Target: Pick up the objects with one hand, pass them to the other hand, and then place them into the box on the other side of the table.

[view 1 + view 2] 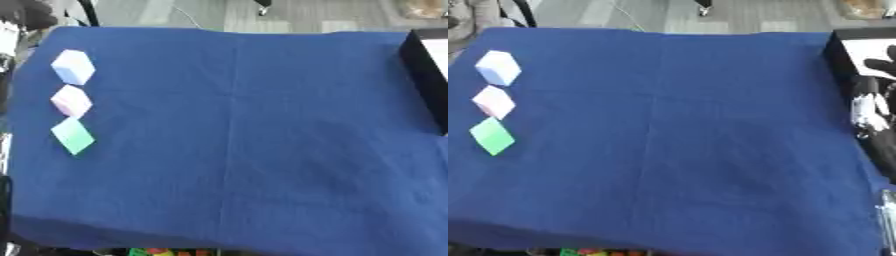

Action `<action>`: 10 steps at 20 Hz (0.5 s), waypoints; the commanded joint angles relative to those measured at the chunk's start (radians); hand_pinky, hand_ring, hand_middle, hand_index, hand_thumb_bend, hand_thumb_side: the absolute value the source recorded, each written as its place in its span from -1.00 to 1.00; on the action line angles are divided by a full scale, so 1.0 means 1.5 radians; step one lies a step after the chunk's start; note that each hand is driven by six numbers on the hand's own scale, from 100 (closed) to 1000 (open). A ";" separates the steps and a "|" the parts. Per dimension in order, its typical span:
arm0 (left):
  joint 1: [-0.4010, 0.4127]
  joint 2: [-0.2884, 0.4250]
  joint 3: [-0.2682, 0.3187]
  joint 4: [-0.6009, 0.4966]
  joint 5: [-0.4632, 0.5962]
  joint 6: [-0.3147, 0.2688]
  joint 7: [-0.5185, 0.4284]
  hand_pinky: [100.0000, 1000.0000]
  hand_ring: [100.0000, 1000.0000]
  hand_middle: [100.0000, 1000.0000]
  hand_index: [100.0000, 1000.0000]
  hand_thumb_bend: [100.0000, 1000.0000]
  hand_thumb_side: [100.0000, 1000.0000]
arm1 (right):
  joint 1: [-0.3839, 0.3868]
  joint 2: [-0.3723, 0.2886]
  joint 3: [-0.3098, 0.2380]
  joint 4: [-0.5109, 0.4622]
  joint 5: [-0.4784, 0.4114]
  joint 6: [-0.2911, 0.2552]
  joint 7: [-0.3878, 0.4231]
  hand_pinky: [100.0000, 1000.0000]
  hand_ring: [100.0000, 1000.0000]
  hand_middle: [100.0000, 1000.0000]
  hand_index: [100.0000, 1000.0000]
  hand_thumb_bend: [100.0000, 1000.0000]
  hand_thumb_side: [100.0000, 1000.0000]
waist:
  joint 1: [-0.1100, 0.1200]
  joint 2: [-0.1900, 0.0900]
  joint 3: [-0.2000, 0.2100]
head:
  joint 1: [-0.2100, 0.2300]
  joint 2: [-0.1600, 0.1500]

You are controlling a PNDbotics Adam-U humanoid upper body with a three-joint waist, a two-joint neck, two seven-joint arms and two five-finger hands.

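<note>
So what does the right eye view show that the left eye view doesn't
Only the right eye view shows the robot's right arm and right hand at the right edge, over the box; whether its fingers are open or shut I cannot tell. Only the left eye view shows a dark strip along its left edge. Both share the blue tablecloth, the black box at the right, and three cubes in a column at the left: pale blue cube, pink cube, green cube.

a lab-like room: blue-clothed table (262, 125) standing on grey plank floor (289, 15).
</note>
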 commanded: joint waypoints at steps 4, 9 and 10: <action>0.015 0.159 -0.022 0.048 -0.208 -0.041 -0.114 0.54 0.28 0.23 0.66 -0.63 0.16 | -0.002 -0.017 -0.002 -0.005 0.005 -0.001 0.006 0.68 0.40 0.48 0.84 -1.00 0.08 | 0.010 -0.016 -0.001 | 0.008 0.001; 0.014 0.258 -0.060 0.143 -0.380 -0.079 -0.138 0.56 0.35 0.31 0.72 -0.33 0.10 | 0.000 -0.020 0.000 -0.003 0.006 -0.001 0.012 0.68 0.40 0.48 0.84 -1.00 0.07 | 0.016 -0.020 -0.005 | 0.014 0.001; 0.014 0.271 -0.066 0.163 -0.405 -0.083 -0.135 0.56 0.35 0.31 0.72 -0.30 0.11 | 0.000 -0.021 0.000 -0.003 0.007 -0.001 0.012 0.68 0.40 0.48 0.84 -1.00 0.08 | 0.017 -0.020 -0.005 | 0.014 0.001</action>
